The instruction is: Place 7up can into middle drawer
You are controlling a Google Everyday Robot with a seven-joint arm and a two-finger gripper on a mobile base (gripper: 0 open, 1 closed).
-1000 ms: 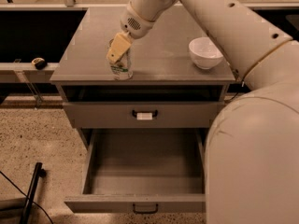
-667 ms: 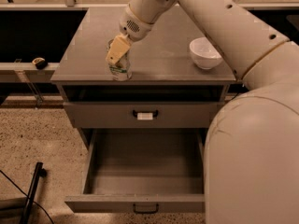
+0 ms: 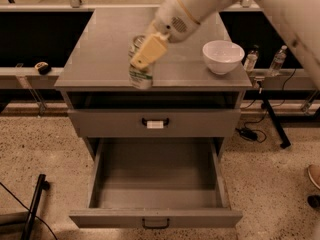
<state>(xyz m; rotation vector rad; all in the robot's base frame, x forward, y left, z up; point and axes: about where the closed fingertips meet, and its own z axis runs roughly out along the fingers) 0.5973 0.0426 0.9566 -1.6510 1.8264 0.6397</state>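
The 7up can (image 3: 140, 77), white and green with a silver top, is tilted over the front edge of the grey cabinet top (image 3: 100, 49). My gripper (image 3: 143, 54) is shut on it from above, with a tan finger (image 3: 148, 50) across its upper side. The arm comes in from the upper right. The middle drawer (image 3: 102, 171), wide and deep with a dark bar handle (image 3: 156, 223), is pulled open below and in front of the can; nothing shows inside it.
A shallower drawer with a white label (image 3: 155, 124) is shut above the open one. A white bowl (image 3: 223, 57) sits on the cabinet top at the right. Two small bottles (image 3: 251, 60) stand behind at the right. Cables and a black pole (image 3: 33, 205) lie on the floor.
The can has moved right and toward the cabinet's front edge in my gripper. The arm has swung up and out of the right side of the view.
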